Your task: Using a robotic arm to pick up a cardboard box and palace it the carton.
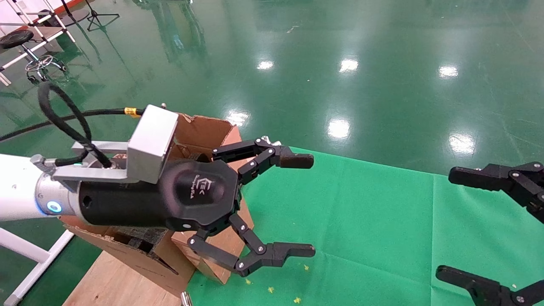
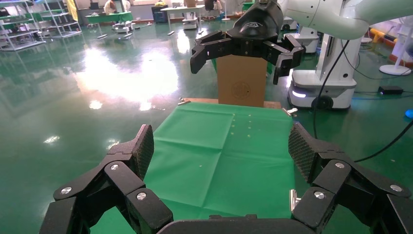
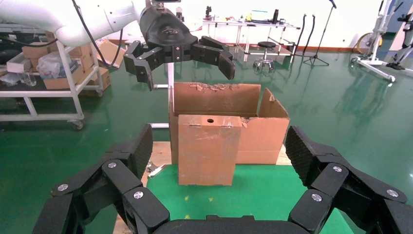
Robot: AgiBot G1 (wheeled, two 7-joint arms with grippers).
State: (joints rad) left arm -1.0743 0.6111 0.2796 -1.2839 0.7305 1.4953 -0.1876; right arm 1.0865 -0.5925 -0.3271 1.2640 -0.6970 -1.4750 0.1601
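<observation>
The small brown cardboard box (image 3: 207,151), with a round hole near its top, stands upright on the green cloth against the large carton (image 3: 263,134). In the head view my left gripper hides most of the box (image 1: 214,272) and much of the torn-flapped carton (image 1: 204,127). My left gripper (image 1: 305,205), on the white arm, hangs open and empty above the box and carton; it also shows in the right wrist view (image 3: 186,73) and its own view (image 2: 221,144). My right gripper (image 1: 450,223) is open and empty at the cloth's right side, facing the box (image 3: 220,146).
The green cloth (image 1: 361,221) covers the table. The carton sits on a wooden board (image 1: 114,280) and holds black foam (image 1: 136,238). In the left wrist view another brown box with a round mark (image 2: 242,92) stands beyond the cloth. Shelves (image 3: 53,83) stand behind.
</observation>
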